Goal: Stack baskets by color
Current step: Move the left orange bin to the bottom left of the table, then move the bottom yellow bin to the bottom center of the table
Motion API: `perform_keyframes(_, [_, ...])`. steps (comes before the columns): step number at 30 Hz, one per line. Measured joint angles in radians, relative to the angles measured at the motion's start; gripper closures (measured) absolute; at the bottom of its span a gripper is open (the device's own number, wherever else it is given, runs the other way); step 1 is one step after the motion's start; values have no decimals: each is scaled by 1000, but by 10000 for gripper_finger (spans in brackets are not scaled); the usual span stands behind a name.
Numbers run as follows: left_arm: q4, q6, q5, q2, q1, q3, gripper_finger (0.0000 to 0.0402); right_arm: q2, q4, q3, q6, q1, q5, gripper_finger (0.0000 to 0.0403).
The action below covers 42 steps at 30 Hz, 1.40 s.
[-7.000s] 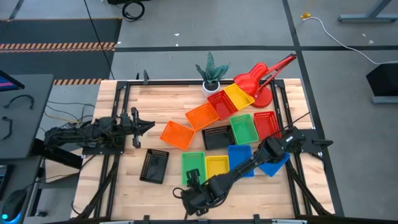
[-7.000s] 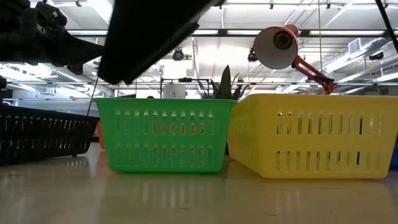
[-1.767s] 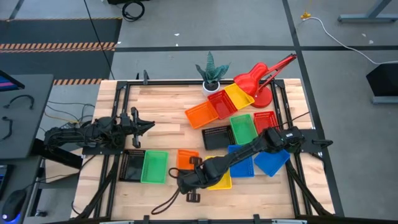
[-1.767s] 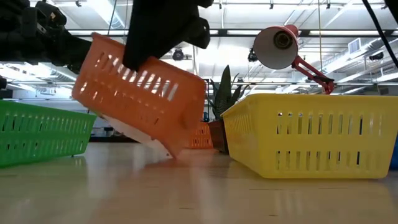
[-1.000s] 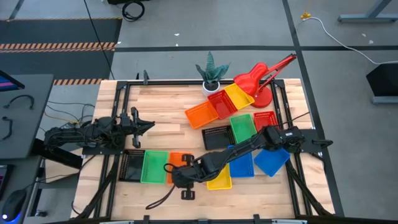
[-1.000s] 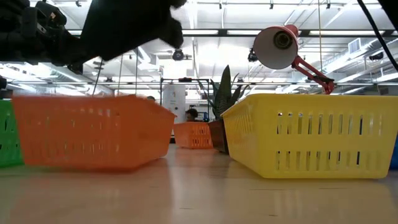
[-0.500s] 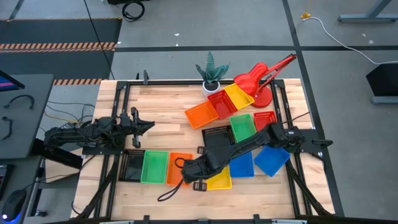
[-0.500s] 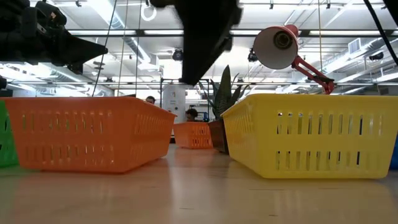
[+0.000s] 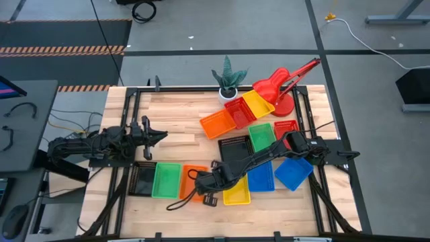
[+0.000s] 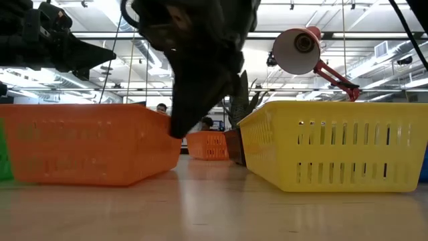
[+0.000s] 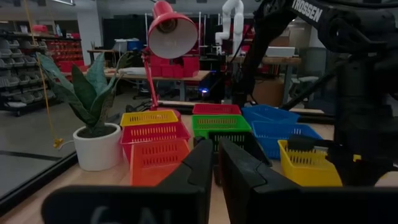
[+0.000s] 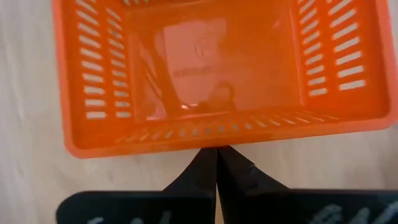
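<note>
An orange basket (image 9: 190,176) stands flat on the table in a near row, right of a green basket (image 9: 166,180) and a black one (image 9: 142,178). My right gripper (image 12: 216,149) is shut, its fingers pointing steeply down beside the orange basket's right long side (image 10: 175,127). A yellow basket (image 9: 236,193) stands just right of it. Farther back lie another orange basket (image 9: 218,124), plus red, yellow, green, black and blue ones. At the table's left, my left gripper (image 9: 161,136) rests level and shut, holding nothing. My right gripper sets its shut fingertips (image 12: 211,155) against the outer rim of the orange basket's right long side (image 12: 214,140), near its middle. The fingers come slanting down from the right. The basket stands flat on the table, open side up.
A white-potted plant (image 9: 228,82) and a red desk lamp (image 9: 282,84) stand at the far edge. Two blue baskets (image 9: 293,173) lie near the right side. Bare wood (image 9: 181,114) shows in the far left half and along the near edge.
My right gripper has shifted a little toward the table's far side and come down beside the orange basket's right long side. The orange basket, flat on the table, has slid a little toward the left, nearer the green basket.
</note>
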Motion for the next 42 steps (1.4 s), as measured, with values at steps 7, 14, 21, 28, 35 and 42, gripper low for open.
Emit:
perform_keyframes(7, [0,0,0,0,0,0,372,0,69,0,8,-8,9,398])
perform_keyframes(14, [0,0,0,0,0,0,363,-9,52,0,-26,-12,15,397])
perform_keyframes(21, [0,0,0,0,0,0,369,-125,-32,0,-76,55,194,398])
perform_keyframes(28, [0,0,0,0,0,0,367,-261,-155,1,-78,219,282,394])
perform_keyframes(35, [0,0,0,0,0,0,364,-264,-242,0,28,355,270,352])
perform_keyframes(42, [4,0,0,0,0,0,374,-266,-205,-180,83,402,267,262])
